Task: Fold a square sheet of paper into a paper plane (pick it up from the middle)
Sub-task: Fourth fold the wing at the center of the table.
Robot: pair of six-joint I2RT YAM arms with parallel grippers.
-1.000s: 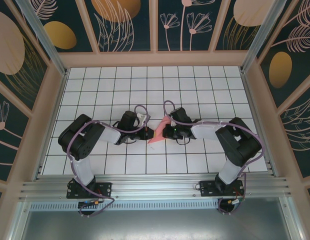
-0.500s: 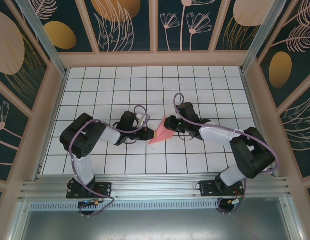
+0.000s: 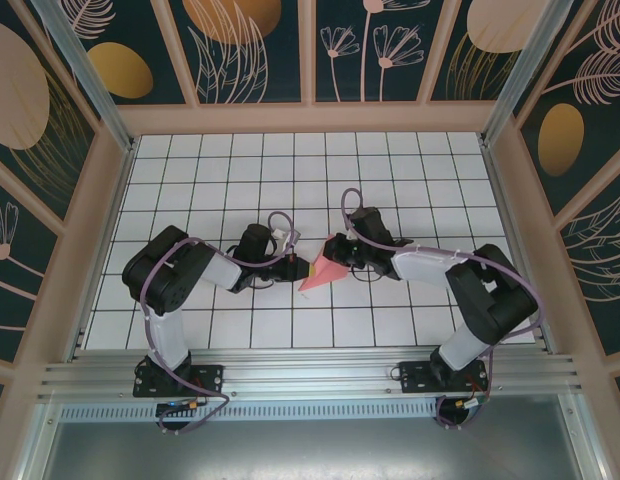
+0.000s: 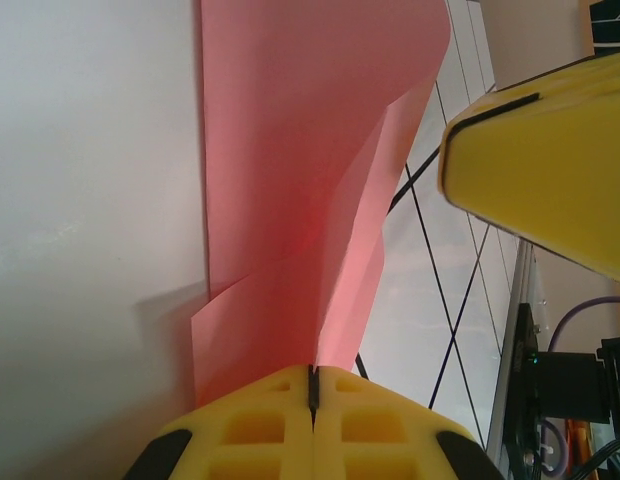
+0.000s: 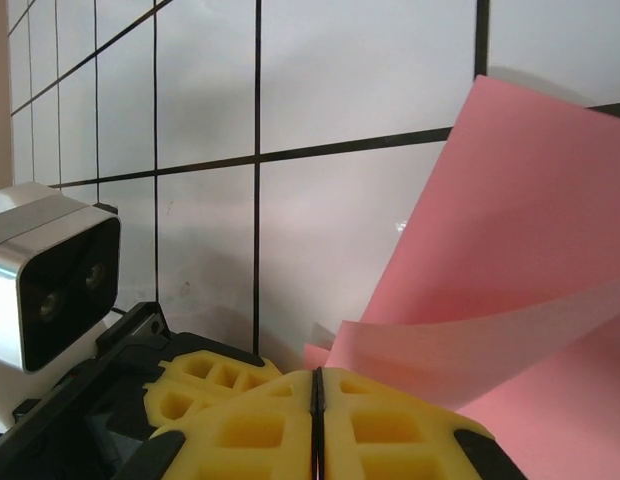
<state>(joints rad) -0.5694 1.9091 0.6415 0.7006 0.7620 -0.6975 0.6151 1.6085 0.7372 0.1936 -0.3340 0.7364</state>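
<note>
Top external: square sheet of paper [image 3: 323,271] is seen only partly folded, with most creases judged outstanding. Left hand [image 4: 312,375] is clamped on it; right hand [image 5: 316,375] is pressed together at its edge, grip unclear.

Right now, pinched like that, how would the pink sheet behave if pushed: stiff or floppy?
Probably floppy: the sheet bows between its folds where the left gripper pinches it. Likely very light, since a small edge pinch holds it up.
</note>
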